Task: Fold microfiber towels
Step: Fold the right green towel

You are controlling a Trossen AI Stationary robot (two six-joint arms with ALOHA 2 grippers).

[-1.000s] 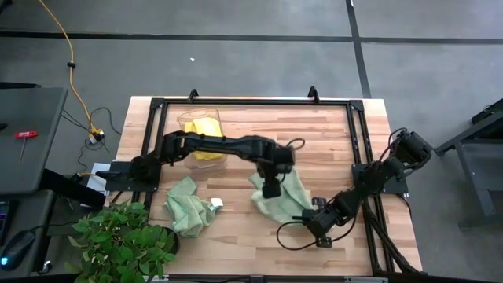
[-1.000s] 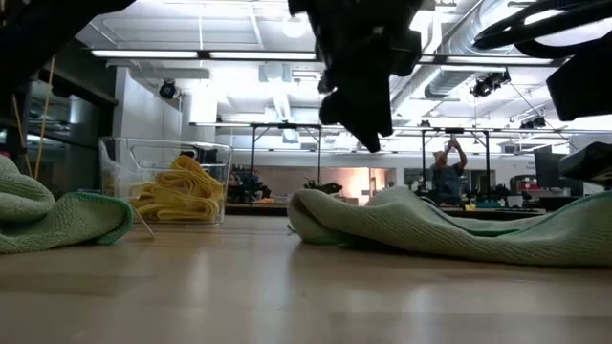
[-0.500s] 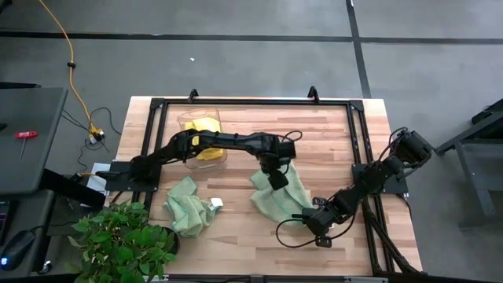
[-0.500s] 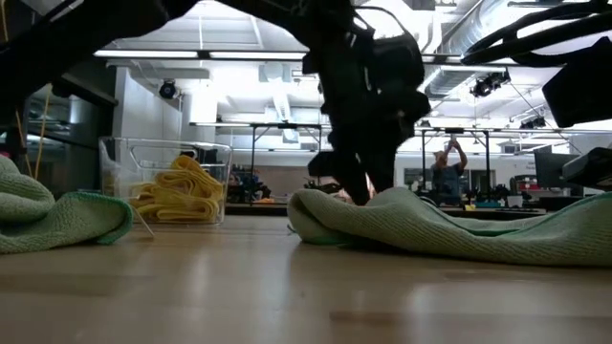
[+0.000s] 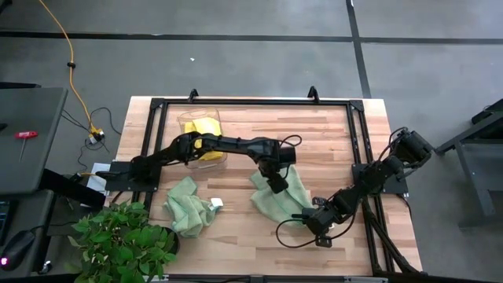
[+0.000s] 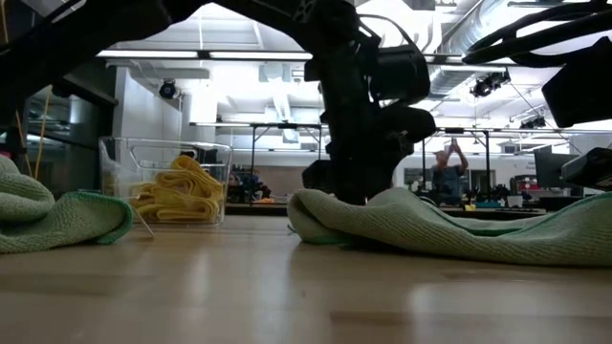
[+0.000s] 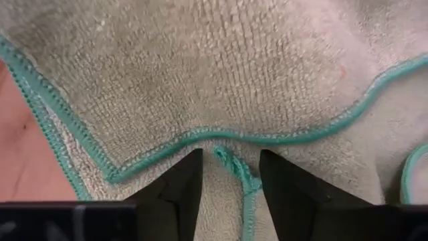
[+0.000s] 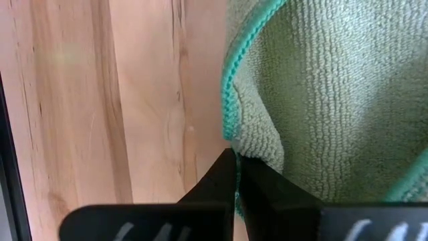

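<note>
Straddling green towel [image 7: 221, 87] hem, left fingers [image 7: 180, 191] apart, right shut

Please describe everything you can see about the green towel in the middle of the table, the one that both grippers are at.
The middle green towel is a pale sage cloth of looped microfiber with a teal stitched hem. It lies crumpled and partly folded over itself on the wooden table, right of centre, not flat. The left gripper is down on its far part, its open fingers at either side of a hem corner. The right gripper is shut on the hem at its near right edge.
</note>
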